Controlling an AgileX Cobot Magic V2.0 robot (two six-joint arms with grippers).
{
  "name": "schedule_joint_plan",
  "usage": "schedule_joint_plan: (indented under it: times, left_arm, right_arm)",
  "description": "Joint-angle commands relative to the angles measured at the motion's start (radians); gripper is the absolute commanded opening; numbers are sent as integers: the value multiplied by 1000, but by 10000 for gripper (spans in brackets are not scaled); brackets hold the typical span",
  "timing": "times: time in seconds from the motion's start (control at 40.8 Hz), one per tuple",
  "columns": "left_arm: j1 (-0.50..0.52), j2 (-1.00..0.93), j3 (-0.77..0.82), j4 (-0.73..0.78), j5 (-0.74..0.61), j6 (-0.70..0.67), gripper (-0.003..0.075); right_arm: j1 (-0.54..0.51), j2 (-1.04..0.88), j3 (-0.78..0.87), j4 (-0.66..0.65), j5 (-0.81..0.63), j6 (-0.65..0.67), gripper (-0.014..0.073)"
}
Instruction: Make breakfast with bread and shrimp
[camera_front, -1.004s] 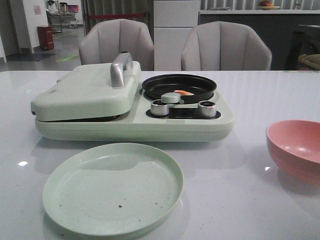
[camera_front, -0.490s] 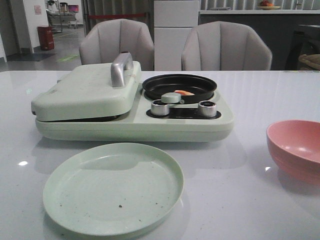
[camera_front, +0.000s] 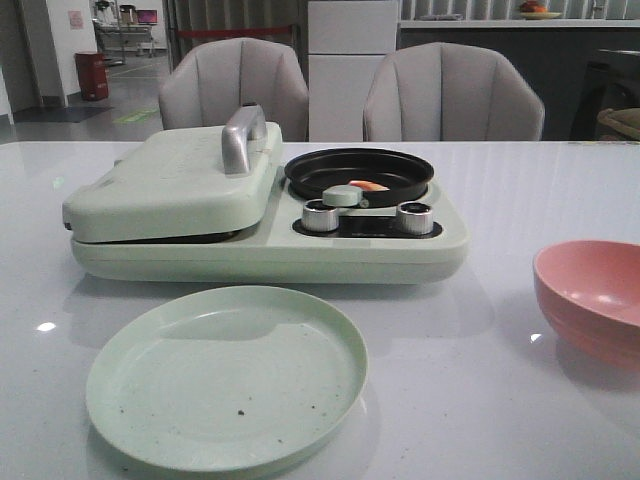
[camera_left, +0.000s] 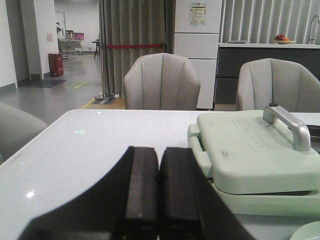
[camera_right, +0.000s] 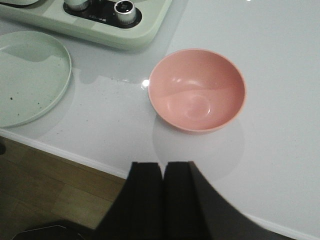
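The shrimp (camera_front: 366, 185) lies in the small black pan (camera_front: 360, 172) on the right half of the pale green breakfast maker (camera_front: 270, 240). The maker's lid (camera_front: 175, 185) with its silver handle (camera_front: 243, 135) is down, and the bread is hidden or out of view. My left gripper (camera_left: 159, 155) is shut with nothing in it, hovering over the table left of the maker (camera_left: 255, 155). Shut and empty too, my right gripper (camera_right: 163, 167) hangs over the table's near edge, just short of the pink bowl (camera_right: 197, 90).
An empty pale green plate (camera_front: 226, 375) sits in front of the maker, also in the right wrist view as the plate (camera_right: 27, 75). The pink bowl (camera_front: 592, 297) is at the right. Two knobs (camera_front: 320, 215) face front. Two chairs (camera_front: 233, 85) stand behind the table.
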Motion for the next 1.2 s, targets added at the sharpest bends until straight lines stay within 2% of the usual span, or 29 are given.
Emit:
schedule_joint_plan:
  times: [0.0, 0.245, 0.465, 0.612, 0.661, 1.176]
  left_arm:
    - [-7, -19, 31, -8, -81, -6, 101]
    - [-7, -19, 31, -8, -81, -6, 101]
    - [-7, -19, 31, -8, -81, -6, 101]
    - [-7, -19, 31, -8, -81, -6, 101]
    - [-7, -19, 31, -8, -81, -6, 101]
    - [-7, -17, 31, -8, -81, -6, 101]
  right_arm:
    - [-51, -31, 9, -22, -151, 4, 35]
    - [-254, -242, 303, -30, -658, 4, 35]
    - [-292, -380, 566, -25, -916, 4, 35]
    - [-294, -442, 676, -25, -1008, 4, 35]
    - [-294, -471, 671, -25, -964, 4, 35]
    - [-273, -465, 672, 12, -973, 4, 35]
